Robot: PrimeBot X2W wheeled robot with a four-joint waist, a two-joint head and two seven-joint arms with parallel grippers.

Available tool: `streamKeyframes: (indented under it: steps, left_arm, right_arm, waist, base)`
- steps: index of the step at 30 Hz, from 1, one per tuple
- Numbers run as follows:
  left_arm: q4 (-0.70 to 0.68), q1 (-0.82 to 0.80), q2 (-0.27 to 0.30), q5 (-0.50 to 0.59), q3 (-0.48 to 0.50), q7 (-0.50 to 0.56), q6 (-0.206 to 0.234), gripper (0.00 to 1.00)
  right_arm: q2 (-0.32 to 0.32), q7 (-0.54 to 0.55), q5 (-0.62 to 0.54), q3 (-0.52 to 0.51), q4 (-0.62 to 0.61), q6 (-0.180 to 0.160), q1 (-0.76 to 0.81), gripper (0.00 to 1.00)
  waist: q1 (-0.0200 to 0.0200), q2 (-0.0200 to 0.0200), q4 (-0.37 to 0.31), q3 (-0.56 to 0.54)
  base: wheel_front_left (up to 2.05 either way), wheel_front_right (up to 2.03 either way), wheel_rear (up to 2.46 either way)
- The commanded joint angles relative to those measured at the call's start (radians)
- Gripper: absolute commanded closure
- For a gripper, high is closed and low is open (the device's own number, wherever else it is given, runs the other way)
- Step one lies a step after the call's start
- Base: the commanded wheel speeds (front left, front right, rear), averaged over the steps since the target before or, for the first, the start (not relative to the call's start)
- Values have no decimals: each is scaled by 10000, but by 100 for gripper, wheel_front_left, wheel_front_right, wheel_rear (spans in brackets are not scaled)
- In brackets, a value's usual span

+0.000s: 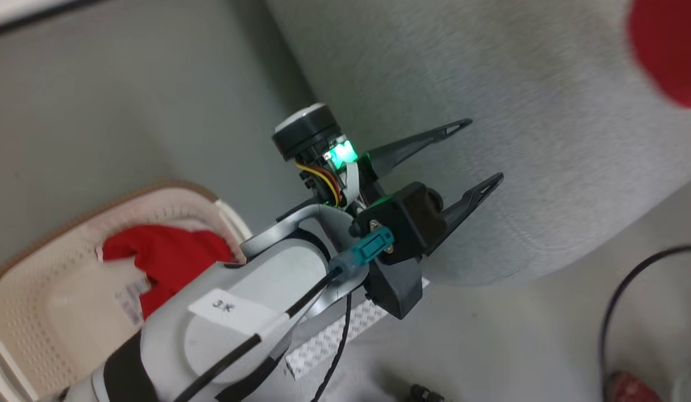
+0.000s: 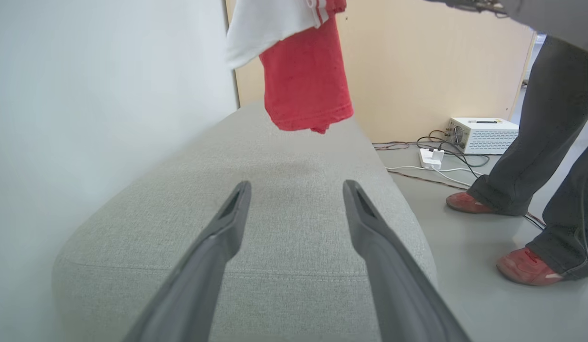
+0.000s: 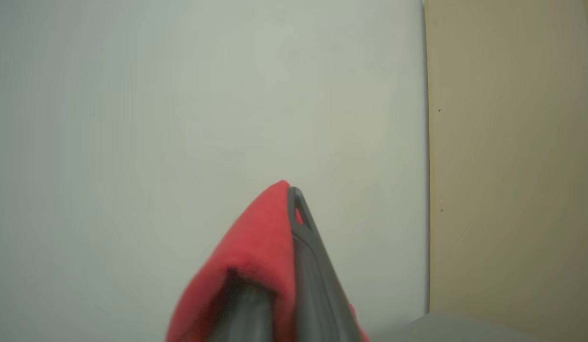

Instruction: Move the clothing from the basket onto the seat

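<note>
1. The seat is a light grey upholstered block with rounded edges and a seam near its end; it stands against a pale wall, with a beige panel beyond it and a smooth grey floor alongside.
2. Cables, a white power strip and a white box lie on the floor past the seat's far end; a person's legs in dark trousers and red shoes stand near them.
3. The basket sits on the floor near the seat's end; red clothing lies inside it, partly hidden by the pale forearm.
4. The left gripper hovers over the seat's near end; its fingers are spread wide, hold nothing and point along the cushion.
5. The right gripper is raised before the wall; its fingers are pinched together on a red garment, fabric draped over one of them; the garment, red with a white part, hangs over the seat's far part.
</note>
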Motion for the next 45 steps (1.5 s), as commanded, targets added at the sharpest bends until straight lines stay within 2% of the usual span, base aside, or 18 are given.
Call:
streamKeyframes:
  steps: [1, 6, 10, 16, 23, 24, 30, 31, 32, 33, 45]
  left_arm:
    - [-116, -201, 120, 57, -38, 84, -64, 0]
    - [-480, -573, 226, 150, -151, 416, -101, 0]
    - [-704, -800, 289, 141, -252, 583, -142, 0]
    - [-882, -1043, 290, 224, -308, 622, -96, 0]
    - [-944, -1169, 402, 351, -240, 674, 40, 0]
    - [-967, -1154, 443, 358, -235, 689, 89, 0]
    - [-1006, -997, 560, 294, -306, 740, 126, 0]
    - [-1016, -952, 573, 273, -313, 728, 155, 0]
    - [-1027, -896, 594, 262, -321, 732, 189, 0]
    - [-1038, -873, 618, 274, -332, 745, 192, 0]
    - [-1076, -633, 817, 195, -259, 538, 455, 0]
  right_arm:
    - [-271, -13, 56, -94, 172, 4, -559, 100]
    - [-1374, -13, 120, -351, 1151, 4, -1964, 100]
    - [-2086, -15, -296, -274, 1910, 4, -2742, 100]
    - [-2528, -16, -1024, -260, 3289, 3, -3386, 100]
    - [-2131, -13, -1844, -1187, 4431, 3, -3160, 100]
    - [-1953, -13, -2082, -1445, 4952, 3, -2999, 100]
    - [-1286, -15, -2803, -1766, 6186, 3, -2678, 100]
    - [-1154, -15, -2875, -1868, 6276, 3, -2667, 94]
    - [-1025, -15, -2964, -1973, 6351, 3, -2646, 59]
    - [-911, -15, -3108, -2022, 6321, 3, -2648, 0]
    - [38, -15, -4222, -2412, 5076, 3, -1485, 0]
  waist:
    - [-2, -1, 670, 1358]
    - [-2, -1, 892, 2079]
    - [-2, -1, 1076, 2594]
    - [-2, -1, 1327, 3017]
    - [-2, -1, 1441, 3231]
    - [-2, -1, 1452, 3268]
    - [-2, -1, 1431, 3223]
    - [-2, -1, 1432, 3195]
    - [-2, -1, 1433, 3160]
    - [-2, -1, 1431, 3127]
    - [-2, -1, 1383, 2621]
  base:
    - [0, 0, 0]
    - [0, 0, 0]
    - [0, 0, 0]
    - [0, 0, 0]
    - [0, 0, 0]
    - [0, 0, 0]
    - [0, 0, 0]
    - [0, 0, 0]
    - [0, 0, 0]
    - [0, 0, 0]
    - [0, 0, 0]
